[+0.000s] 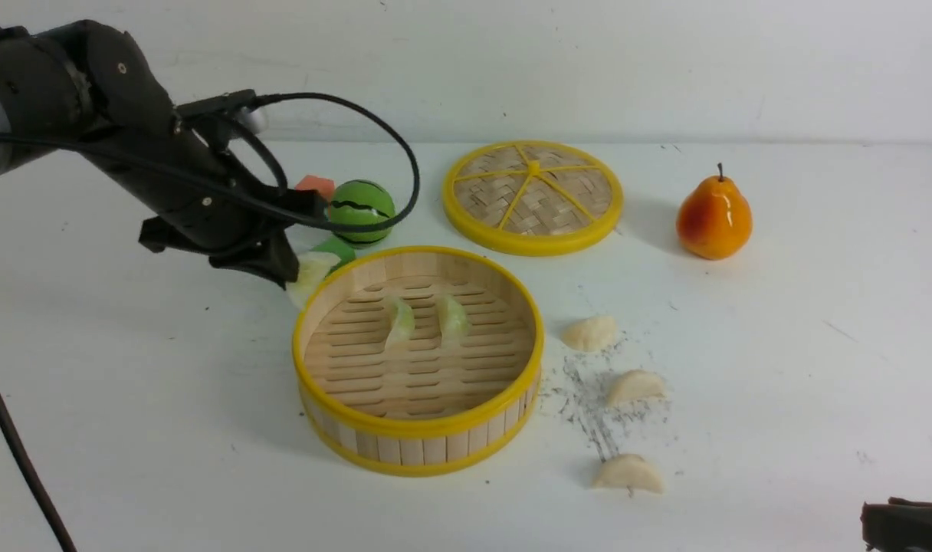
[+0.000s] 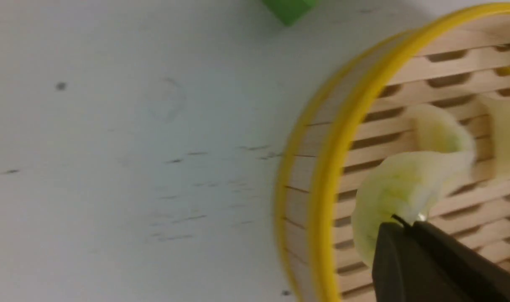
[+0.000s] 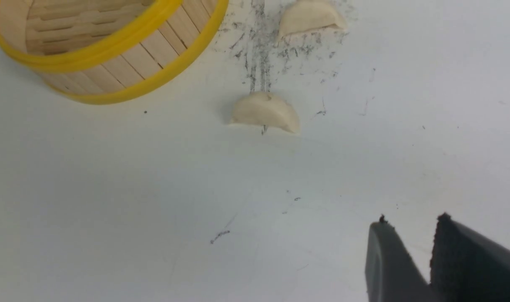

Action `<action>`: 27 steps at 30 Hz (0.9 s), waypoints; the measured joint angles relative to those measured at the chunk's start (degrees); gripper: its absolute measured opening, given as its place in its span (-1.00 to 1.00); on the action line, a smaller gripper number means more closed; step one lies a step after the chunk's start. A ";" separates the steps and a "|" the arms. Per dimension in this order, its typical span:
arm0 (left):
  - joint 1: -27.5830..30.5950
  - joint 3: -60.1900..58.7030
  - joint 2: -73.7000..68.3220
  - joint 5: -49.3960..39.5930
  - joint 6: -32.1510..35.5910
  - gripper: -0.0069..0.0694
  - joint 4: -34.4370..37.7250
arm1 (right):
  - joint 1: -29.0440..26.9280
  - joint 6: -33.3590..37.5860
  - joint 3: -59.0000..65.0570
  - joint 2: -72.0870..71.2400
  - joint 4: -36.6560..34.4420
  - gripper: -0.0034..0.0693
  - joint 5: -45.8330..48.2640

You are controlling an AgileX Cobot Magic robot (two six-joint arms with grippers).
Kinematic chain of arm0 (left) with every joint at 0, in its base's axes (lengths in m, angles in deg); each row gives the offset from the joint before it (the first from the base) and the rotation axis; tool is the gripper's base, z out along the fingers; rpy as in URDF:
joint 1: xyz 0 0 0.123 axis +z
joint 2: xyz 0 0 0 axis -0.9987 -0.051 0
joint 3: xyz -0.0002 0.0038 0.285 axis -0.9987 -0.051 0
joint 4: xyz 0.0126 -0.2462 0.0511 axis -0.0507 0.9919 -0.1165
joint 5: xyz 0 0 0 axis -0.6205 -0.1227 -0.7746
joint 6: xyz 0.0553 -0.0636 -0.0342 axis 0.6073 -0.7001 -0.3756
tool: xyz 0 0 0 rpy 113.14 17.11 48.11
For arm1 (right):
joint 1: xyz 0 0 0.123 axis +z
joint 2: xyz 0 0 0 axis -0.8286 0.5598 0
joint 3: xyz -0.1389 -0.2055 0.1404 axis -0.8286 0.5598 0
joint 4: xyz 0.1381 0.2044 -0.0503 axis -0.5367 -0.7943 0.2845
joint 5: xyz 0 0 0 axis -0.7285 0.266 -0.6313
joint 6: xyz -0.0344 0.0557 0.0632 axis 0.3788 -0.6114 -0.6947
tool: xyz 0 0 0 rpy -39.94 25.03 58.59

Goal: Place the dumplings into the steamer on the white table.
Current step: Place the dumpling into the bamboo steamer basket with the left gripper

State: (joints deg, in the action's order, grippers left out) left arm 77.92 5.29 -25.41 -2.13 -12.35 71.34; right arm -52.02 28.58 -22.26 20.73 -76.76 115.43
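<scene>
My left gripper (image 1: 286, 274) is clamped tight on the edge of a pale green dumpling (image 1: 310, 276), held at the far-left rim of the steamer (image 1: 420, 425). The wrist camera puts it just inside the wall, over the slats. The pinch is thin, so I judge it could slip, or bounce out onto the white table (image 1: 129, 383) if I let go too near the rim. Going lower risks clipping the yellow rim and shoving the basket. Two green dumplings (image 1: 398, 320) lie mid-floor, so I'd aim clear of them. Just behind the arm sit a green striped ball (image 1: 361, 211), a green block (image 1: 336, 249) and an orange block (image 1: 315, 185), close enough to knock. Three cream-white dumplings (image 1: 589, 333) lie on the table to the steamer's right, and the right gripper (image 3: 410, 226) hangs partly open and empty near them. The woven lid (image 1: 533, 197) and pear (image 1: 713, 217) are well clear.
</scene>
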 joint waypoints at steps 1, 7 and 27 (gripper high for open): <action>-1.25 0.00 -0.07 0.56 0.05 -0.86 0.75 | 0.00 0.00 0.00 0.00 0.00 -0.44 -0.04; -4.61 0.00 -2.32 5.61 -6.51 -0.86 -2.57 | 0.00 0.00 0.00 0.00 0.00 -0.43 -0.17; -4.80 -0.04 -7.54 5.70 -13.25 -0.16 -5.72 | 0.00 0.00 0.00 0.00 0.00 -0.41 -0.17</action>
State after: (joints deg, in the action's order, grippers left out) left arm 73.11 5.24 -32.95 3.56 -25.60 65.62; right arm -52.02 28.58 -22.26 20.73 -76.76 115.26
